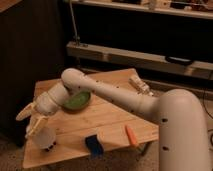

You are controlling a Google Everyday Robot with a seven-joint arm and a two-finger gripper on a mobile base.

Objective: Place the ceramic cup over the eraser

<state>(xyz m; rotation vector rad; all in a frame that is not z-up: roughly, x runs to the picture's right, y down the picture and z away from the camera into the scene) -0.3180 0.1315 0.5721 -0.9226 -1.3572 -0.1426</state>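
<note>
The white ceramic cup (44, 136) stands at the front left corner of the wooden table (112, 120). Small dark bits of the eraser (49, 147) show at the cup's base; the rest of it is hidden. My gripper (31, 120) is at the table's left edge, over the upper left side of the cup. The arm reaches down to it from the right, passing over the green bowl.
A green bowl (76, 101) sits behind the cup near the table's middle left. A blue block (93, 144) lies at the front edge and an orange carrot-shaped piece (131, 135) to its right. A small pale object (141, 86) lies at the back right. Dark shelving stands behind.
</note>
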